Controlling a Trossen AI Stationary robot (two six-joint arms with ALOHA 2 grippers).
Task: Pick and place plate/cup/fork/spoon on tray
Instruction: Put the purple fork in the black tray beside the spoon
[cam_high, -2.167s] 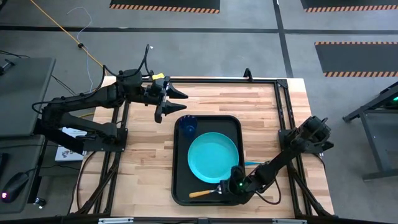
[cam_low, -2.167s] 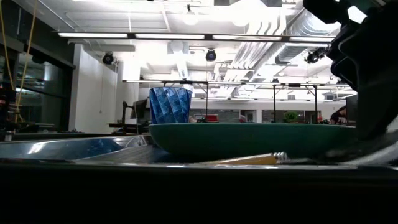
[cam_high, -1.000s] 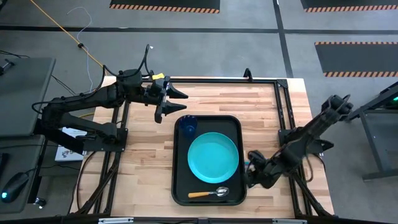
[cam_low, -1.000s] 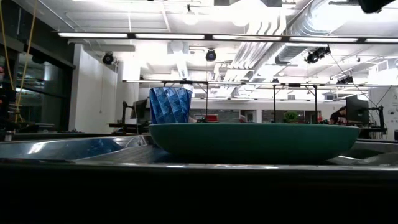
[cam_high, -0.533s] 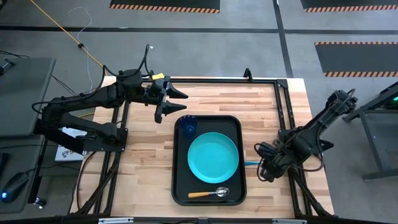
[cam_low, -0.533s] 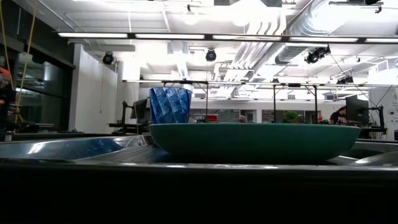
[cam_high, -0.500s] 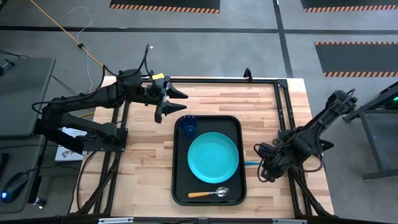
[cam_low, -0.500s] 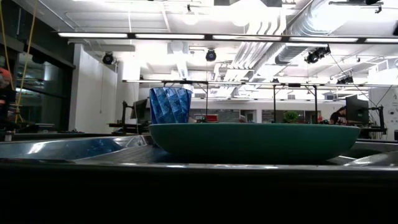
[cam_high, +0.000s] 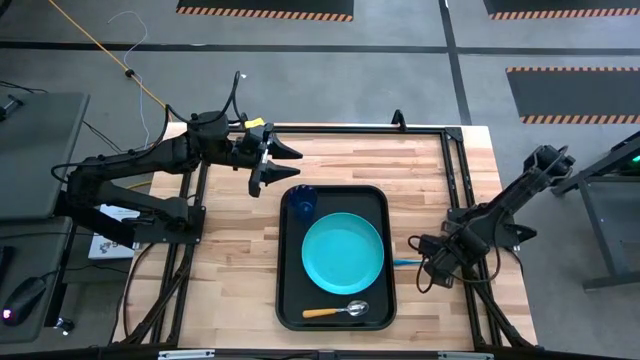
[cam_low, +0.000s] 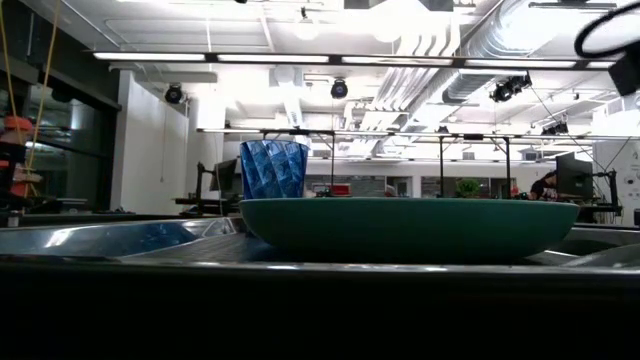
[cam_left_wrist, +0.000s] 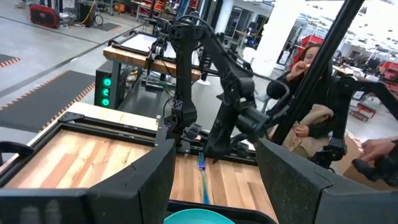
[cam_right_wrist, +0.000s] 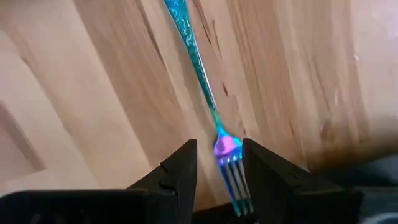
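Observation:
The black tray (cam_high: 287, 300) lies mid-table and holds the turquoise plate (cam_high: 343, 253), the dark-blue cup (cam_high: 303, 203) at its far left corner and the orange-handled spoon (cam_high: 335, 311) at its near edge. The light-blue fork (cam_high: 403, 262) lies flat on the wood just right of the tray. My right gripper (cam_high: 424, 262) is low over the fork's tine end, open; in the right wrist view its fingers (cam_right_wrist: 180, 168) stand on either side of the tines (cam_right_wrist: 235, 180) without touching. My left gripper (cam_high: 270, 168) hangs open beyond the tray's far left corner.
Black frame rails (cam_high: 450, 170) run along the table's far, left and right sides. Bare wood lies left of the tray (cam_high: 235, 260). A person sits in the room beyond the table's right side, near the right arm's base.
My right gripper has gone from the spoon's bowl inside the tray's near right corner toward the table's right and far edges, and now stands over the fork's tine end. The spoon stays on the tray.

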